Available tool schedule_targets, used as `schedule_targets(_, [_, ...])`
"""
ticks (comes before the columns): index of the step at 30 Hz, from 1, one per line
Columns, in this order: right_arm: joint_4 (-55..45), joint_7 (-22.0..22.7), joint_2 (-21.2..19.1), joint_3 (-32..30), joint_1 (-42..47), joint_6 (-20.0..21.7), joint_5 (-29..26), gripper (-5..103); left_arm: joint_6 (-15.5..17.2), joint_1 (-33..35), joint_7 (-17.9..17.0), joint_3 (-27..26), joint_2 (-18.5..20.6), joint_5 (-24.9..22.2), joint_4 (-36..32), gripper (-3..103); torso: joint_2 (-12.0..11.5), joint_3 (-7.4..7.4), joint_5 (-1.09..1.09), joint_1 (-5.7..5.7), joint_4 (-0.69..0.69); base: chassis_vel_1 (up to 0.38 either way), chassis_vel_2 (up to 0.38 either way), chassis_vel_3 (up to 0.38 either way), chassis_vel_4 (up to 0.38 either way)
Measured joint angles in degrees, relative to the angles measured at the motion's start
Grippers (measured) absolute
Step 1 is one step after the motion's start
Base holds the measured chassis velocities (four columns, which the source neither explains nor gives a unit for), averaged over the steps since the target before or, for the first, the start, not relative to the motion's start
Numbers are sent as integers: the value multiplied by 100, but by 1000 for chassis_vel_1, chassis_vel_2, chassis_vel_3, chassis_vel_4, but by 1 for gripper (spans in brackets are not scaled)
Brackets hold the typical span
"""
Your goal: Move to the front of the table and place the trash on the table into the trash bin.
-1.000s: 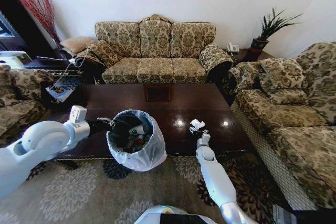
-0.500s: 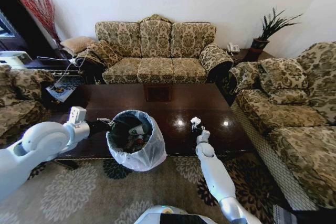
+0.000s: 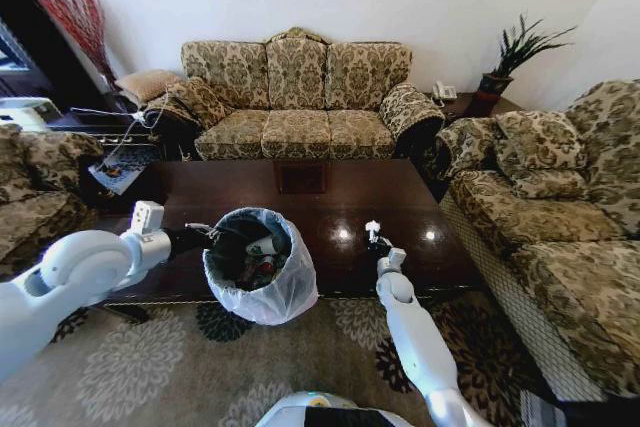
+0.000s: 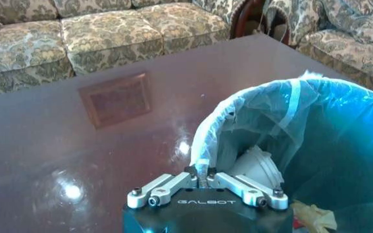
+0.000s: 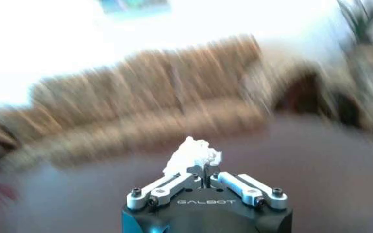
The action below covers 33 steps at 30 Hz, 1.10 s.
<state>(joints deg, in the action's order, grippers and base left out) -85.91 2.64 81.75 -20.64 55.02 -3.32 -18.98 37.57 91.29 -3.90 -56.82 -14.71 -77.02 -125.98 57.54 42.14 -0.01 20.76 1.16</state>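
Since a second ago the right gripper [image 3: 372, 235] has lifted the crumpled white tissue [image 3: 371, 228] off the desk [image 3: 400, 197] in the head view. Left wrist view: left gripper [image 4: 204, 175] clenched on the trash bin [image 4: 290, 111] liner rim. Right wrist view: jaws grasping the tissue above the desk.

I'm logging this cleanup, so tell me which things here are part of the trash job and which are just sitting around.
Part of the job:
crumpled tissue, pinched in the right gripper above the table
trash bin, bag rim pinched by the left gripper
trash in the bin

Just around:
sofa
potted plant
telephone
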Motion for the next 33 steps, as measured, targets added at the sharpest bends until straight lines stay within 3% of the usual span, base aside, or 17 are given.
schedule_targets(2, [-997, -345, -147, 197, 128, -120, -176, 0, -9, -24, -6, -32, 243, -129, 171, 1, 0, -1, 0, 0, 0, 0, 0, 0, 0])
schedule_targets(4, [-1301, -437, -201, 272, 153, -120, -319, 0, -23, -32, -12, -45, 313, -186, 222, 1, 0, -1, 3, 0, 1, 0, 0, 0, 0])
schedule_targets(7, [-2993, -851, -545, 778, 274, 20, -1386, 0, -133, -76, -52, -55, 705, -537, 509, 1, 0, -1, 0, 0, 1, 0, 0, 0, 0])
schedule_targets(9, [-3191, -931, -605, 846, 294, 61, -1508, 0, -152, -80, -59, -55, 757, -559, 545, 1, 0, -1, -1, 0, 1, 0, 0, 0, 0])
schedule_targets(12, [-4134, -1593, -1045, 1403, 395, 264, -1979, 0, -267, -84, -51, -20, 929, -599, 675, 1, 1, -1, 1, 0, 0, 0, 0, 0, 0])
schedule_targets(17, [-4317, -1992, -1303, 2128, 342, 403, -1741, 0, -320, -83, -28, -5, 926, -600, 618, 1, 1, -1, 1, 0, 0, 0, 0, 0, 0])
schedule_targets(25, [-3753, -1837, -1143, 2837, 186, 404, -1147, 0, -312, -82, -16, 2, 765, -632, 274, 1, 0, 0, 1, 0, 1, 0, 0, 0, 0])
schedule_targets(26, [-3657, -1773, -1081, 2918, 176, 400, -1077, 9, -284, -82, -11, -1, 721, -656, 161, 1, 0, 0, 1, 0, 1, 0, 0, 0, 0])
schedule_targets(27, [-3635, -1743, -1055, 2947, 172, 399, -1061, 9, -270, -82, -12, -4, 705, -664, 115, 1, 0, 0, 1, 0, 1, 0, 0, 0, 0])
schedule_targets(30, [-3633, -1720, -1038, 2954, 173, 397, -1050, 25, -254, -82, -15, -6, 691, -668, 83, 1, 0, 0, 2, 0, 1, 0, 0, 0, 0])
schedule_targets(33, [-3660, -1721, -1051, 2922, 192, 390, -1054, 30, -254, -82, -18, -6, 691, -668, 90, 1, 1, 0, 1, 0, 1, 0, 0, 0, 0])
